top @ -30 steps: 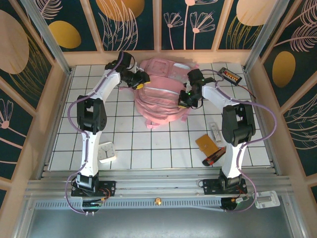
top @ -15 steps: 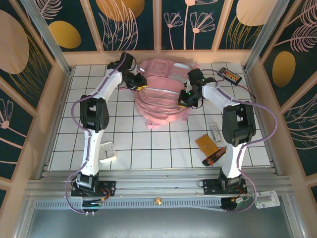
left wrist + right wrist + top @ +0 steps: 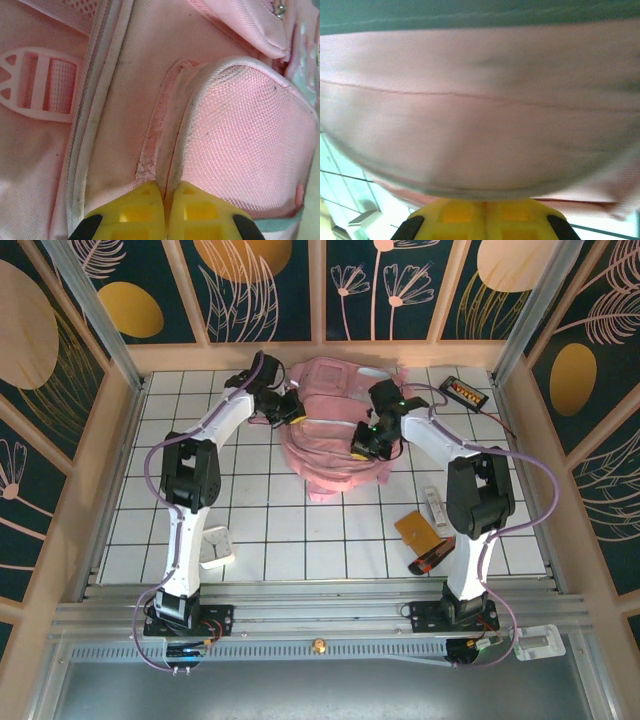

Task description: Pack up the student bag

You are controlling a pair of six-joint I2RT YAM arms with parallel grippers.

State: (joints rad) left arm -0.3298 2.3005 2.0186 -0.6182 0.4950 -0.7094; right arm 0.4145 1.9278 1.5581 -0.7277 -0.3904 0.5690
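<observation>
Newly closed left claw (image 3: 164, 189) pinches student bag (image 3: 125, 100) seam ahead.

White grid-tiled table (image 3: 300, 540): large pink backpack (image 3: 325, 455) far centre, black flat case with orange contents (image 3: 465, 393) far right. Near left, a small white square box (image 3: 214, 547). Near right, a flat orange rectangular card (image 3: 417, 531), a narrow white bar (image 3: 435, 508) just beyond it, and a red-and-black stick-shaped item (image 3: 430, 560) nearest.

Seen from the right wrist, the large pink fabric backpack (image 3: 480, 100) is a close blur. The bottom edge crops the left gripper (image 3: 165, 190) and right gripper (image 3: 485, 207) to 2 yellow fingertips each. From above, the right arm (image 3: 470, 500) half-hides a red-and-black object (image 3: 428, 562) too small to identify.
</observation>
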